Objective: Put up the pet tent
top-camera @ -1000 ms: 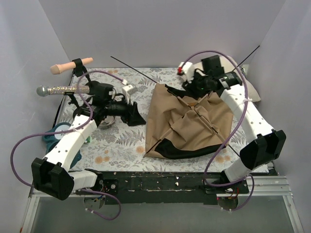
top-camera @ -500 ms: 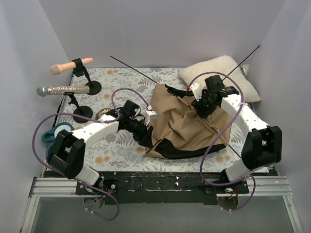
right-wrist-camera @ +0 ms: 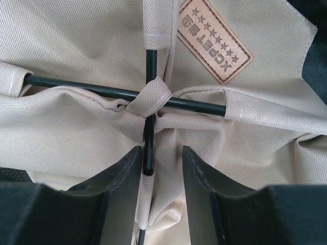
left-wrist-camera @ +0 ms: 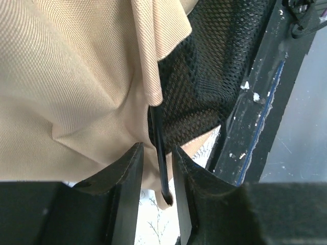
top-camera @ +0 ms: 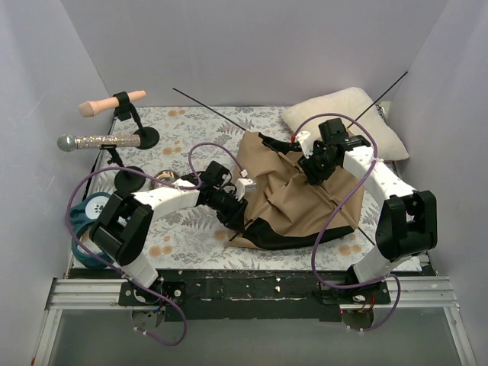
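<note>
The tent (top-camera: 293, 202) lay slumped and creased on the flowered worktop (top-camera: 183, 232), right of the middle. Its far corner lay near a cream pillow (top-camera: 351, 114). Thin black pole ends stuck out beyond the far side of the fabric, one toward the left and one toward the right.

The right tool (right-wrist-camera: 161, 153) hung just over the top of the tent, its fingers well apart and gripping nothing. Below it two poles crossed, and a tan fabric loop (right-wrist-camera: 149, 99) wrapped the crossing. One pole (right-wrist-camera: 148, 135) ran down into the gap, close to the left finger. Beside the crossing sat a brown label (right-wrist-camera: 215, 41) stamped "XCPET" under a row of small stars, with smaller marks at one end too fine to read.

The left tool (left-wrist-camera: 156, 153) was at the tent's near left corner, by the black mesh (left-wrist-camera: 204, 71). Its fingers stood only a narrow gap apart with a pole tip (left-wrist-camera: 160, 153) between them. Whether they actually pinched it, I could not tell.
</note>
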Robot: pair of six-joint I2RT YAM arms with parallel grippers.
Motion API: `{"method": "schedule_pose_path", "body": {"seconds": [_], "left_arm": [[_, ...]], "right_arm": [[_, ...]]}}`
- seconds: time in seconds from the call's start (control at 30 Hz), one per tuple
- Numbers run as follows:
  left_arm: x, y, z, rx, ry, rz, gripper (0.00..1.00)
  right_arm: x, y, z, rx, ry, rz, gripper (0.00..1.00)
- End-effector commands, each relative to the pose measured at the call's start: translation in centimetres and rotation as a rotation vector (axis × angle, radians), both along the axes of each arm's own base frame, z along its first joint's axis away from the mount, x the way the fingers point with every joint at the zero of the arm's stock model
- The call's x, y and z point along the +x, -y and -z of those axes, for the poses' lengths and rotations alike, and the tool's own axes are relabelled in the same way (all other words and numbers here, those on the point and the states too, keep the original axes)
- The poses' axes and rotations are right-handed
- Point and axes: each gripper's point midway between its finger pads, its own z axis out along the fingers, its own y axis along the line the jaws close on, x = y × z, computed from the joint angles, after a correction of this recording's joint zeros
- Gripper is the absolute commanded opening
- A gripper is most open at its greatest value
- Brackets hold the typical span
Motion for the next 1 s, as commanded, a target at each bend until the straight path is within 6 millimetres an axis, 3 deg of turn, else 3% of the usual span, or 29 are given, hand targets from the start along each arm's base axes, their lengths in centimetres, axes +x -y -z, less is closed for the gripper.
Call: {"method": "schedule_pose_path", "body": {"seconds": [0.0, 0.13, 0.2, 0.27, 0.33, 0.37, 0.53, 0.63, 0.83, 0.97], "left_arm": [[1.3, 1.5, 0.2, -0.030, 0.055, 0.005, 0.27], [1.3, 1.2, 2.0, -0.002, 0.055, 0.011, 0.18], [1.1, 0.8, 2.9, 0.021, 0.053, 0.014, 0.08], [1.0, 0.1, 3.7, 0.051, 0.060, 0.010, 0.00], [0.6, -0.7, 4.1, 0.079, 0.072, 0.016, 0.00], [0.5, -1.0, 4.2, 0.091, 0.082, 0.018, 0.00], [-1.0, -3.4, 4.4, 0.153, 0.114, 0.053, 0.00], [-1.5, -4.0, 3.8, 0.155, 0.136, 0.061, 0.00], [-1.3, -4.7, 2.2, 0.181, 0.176, 0.066, 0.00], [-0.5, -6.7, 1.0, 0.225, 0.225, 0.023, 0.00]], "right_arm": [[1.7, -0.9, -1.0, 0.048, 0.041, 0.009, 0.44], [2.3, -1.2, -1.2, 0.060, 0.051, 0.023, 0.41], [2.8, -1.1, -1.2, 0.053, 0.063, 0.034, 0.36], [3.6, -0.5, -1.1, 0.026, 0.083, 0.068, 0.25], [4.6, 0.2, -1.3, -0.001, 0.112, 0.105, 0.04], [5.2, 0.7, -1.6, -0.011, 0.131, 0.132, 0.01], [8.1, 3.3, -4.4, 0.019, 0.217, 0.263, 0.01], [8.5, 4.1, -5.2, 0.027, 0.230, 0.278, 0.01], [7.7, 3.3, -6.0, 0.077, 0.234, 0.247, 0.01], [7.1, 1.9, -8.7, 0.227, 0.252, 0.234, 0.01]]}}
